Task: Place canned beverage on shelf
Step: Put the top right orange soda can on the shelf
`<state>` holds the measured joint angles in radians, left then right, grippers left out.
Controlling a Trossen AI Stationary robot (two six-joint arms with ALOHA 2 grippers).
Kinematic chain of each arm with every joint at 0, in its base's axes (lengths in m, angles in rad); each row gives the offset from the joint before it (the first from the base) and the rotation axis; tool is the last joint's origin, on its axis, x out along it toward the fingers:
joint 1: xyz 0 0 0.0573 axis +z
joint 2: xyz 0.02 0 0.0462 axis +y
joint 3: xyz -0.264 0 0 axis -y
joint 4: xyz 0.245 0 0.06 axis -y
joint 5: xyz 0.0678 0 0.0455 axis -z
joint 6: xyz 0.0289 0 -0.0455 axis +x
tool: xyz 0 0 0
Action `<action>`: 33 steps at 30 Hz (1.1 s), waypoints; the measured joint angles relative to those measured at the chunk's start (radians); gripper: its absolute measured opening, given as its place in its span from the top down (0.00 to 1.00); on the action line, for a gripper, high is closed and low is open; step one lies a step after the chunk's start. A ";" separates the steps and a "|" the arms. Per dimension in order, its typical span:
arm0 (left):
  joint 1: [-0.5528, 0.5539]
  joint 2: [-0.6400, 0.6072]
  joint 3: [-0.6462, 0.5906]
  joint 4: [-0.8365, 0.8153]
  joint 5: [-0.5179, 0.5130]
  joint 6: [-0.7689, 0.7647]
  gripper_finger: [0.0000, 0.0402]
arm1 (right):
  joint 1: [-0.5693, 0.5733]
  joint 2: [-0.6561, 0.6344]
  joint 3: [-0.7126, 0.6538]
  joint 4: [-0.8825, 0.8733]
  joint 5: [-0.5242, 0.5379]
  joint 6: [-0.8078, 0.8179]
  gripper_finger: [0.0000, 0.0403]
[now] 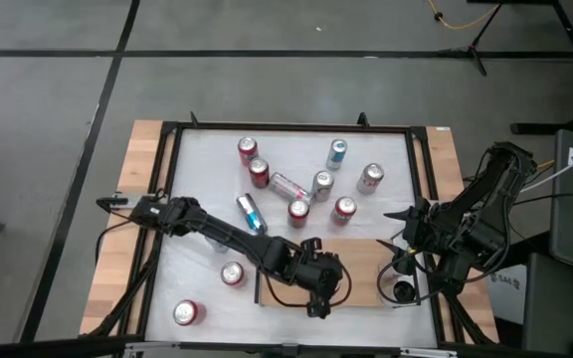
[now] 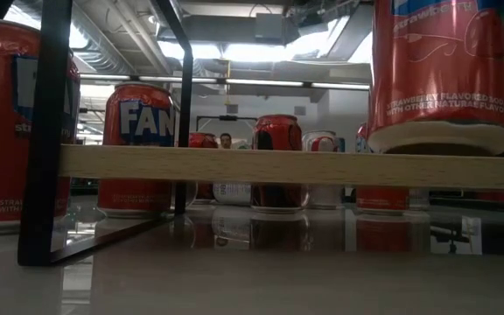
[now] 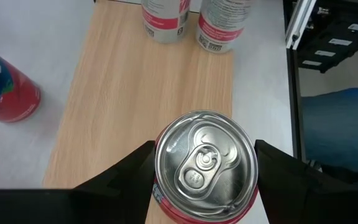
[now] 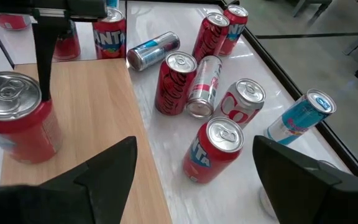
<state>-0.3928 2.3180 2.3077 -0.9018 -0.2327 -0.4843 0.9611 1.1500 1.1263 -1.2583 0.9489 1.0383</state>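
A red strawberry soda can (image 3: 205, 165) with a silver top stands upright between the fingers of my left gripper (image 3: 204, 146), which is shut on it over the near middle of the shelf (image 1: 366, 268). The shelf is a light wooden board (image 2: 234, 166) with black end rails (image 2: 51, 131). The low view shows the can's base (image 2: 440, 140) down at the board's top. My right gripper (image 4: 194, 146) hangs open by the shelf's right end and holds nothing. My left gripper pinches the can's upper wall just under the rim (image 3: 157, 180), with one finger on each side. The fingers (image 3: 278, 168) come slanting down from the table's left. The can is upright, its base at the board's surface (image 4: 17, 155).
Two pale cans (image 3: 163, 18) (image 3: 225, 25) stand on the shelf's right end. Several cans (image 1: 251, 212) stand or lie on the white table beyond the shelf (image 1: 298, 212). Two red cans (image 1: 232, 273) (image 1: 187, 313) are at the near left. A black frame (image 1: 421, 199) edges the table.
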 joint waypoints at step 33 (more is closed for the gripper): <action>-0.037 0.004 -0.004 0.042 -0.043 0.102 0.45 | 0.000 0.000 0.000 0.001 0.000 0.000 0.23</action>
<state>-0.4294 2.3222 2.3039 -0.8595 -0.2755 -0.3825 0.9613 1.1500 1.1263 -1.2575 0.9489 1.0384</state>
